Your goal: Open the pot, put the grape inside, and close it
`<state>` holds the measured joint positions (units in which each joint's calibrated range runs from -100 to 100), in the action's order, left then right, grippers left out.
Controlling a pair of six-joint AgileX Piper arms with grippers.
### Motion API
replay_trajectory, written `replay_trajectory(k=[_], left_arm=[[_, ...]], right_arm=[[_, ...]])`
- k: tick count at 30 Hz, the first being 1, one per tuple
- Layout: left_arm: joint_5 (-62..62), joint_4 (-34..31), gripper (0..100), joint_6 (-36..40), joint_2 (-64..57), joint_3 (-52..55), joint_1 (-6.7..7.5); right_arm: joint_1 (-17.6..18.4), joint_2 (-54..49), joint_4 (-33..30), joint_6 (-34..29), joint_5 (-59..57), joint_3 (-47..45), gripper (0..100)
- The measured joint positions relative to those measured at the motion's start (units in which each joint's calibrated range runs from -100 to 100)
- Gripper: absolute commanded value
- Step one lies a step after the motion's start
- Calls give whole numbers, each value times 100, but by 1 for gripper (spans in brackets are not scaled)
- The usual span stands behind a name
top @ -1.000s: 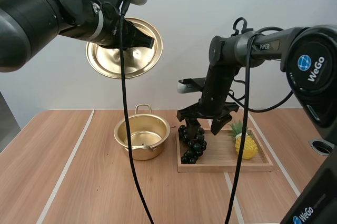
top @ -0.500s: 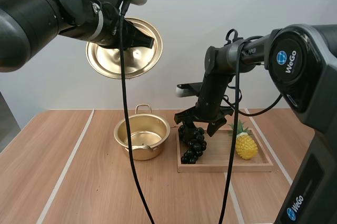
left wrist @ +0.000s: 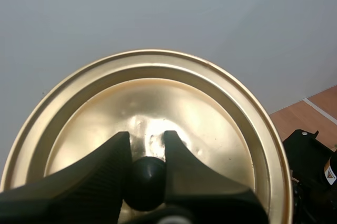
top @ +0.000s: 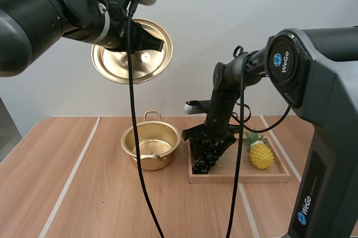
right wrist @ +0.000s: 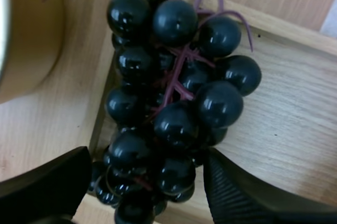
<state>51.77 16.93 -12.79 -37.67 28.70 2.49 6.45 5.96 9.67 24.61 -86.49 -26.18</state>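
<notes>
The gold pot (top: 151, 144) stands open on the table, left of the wooden tray (top: 246, 175). High above it my left gripper (top: 154, 41) holds the gold lid (top: 134, 59) tilted on edge. In the left wrist view that gripper (left wrist: 146, 142) is shut on the lid's black knob (left wrist: 146, 182), against the lid (left wrist: 210, 124). A dark bunch of grapes (top: 205, 157) lies at the tray's left end. My right gripper (top: 208, 144) is down over it, open. In the right wrist view its fingers (right wrist: 47, 182) flank the grapes (right wrist: 174, 103) without pinching.
A toy pineapple (top: 260, 153) lies on the right half of the tray. The pot's wall (right wrist: 26, 34) is close beside the tray's left rim (right wrist: 105, 113). Bare wooden table (top: 84, 193) spreads out left of and in front of the pot.
My right gripper has come down and slightly left, from above the grapes to astride them. The left arm and the lid have not moved.
</notes>
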Motion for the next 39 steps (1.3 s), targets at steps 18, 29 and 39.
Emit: replay_trajectory(k=[18,29,39], left_arm=[[57,0,0,0,0,0,0],[192,-10,0,0,-14,-163,0],[305,-807,0,789,-634,-393,0]], right_arm=[[0,110,-21,128,226,0,0],[0,-1055,-21,128,18,710,0],[0,-1450,293,467,-880,921,0]])
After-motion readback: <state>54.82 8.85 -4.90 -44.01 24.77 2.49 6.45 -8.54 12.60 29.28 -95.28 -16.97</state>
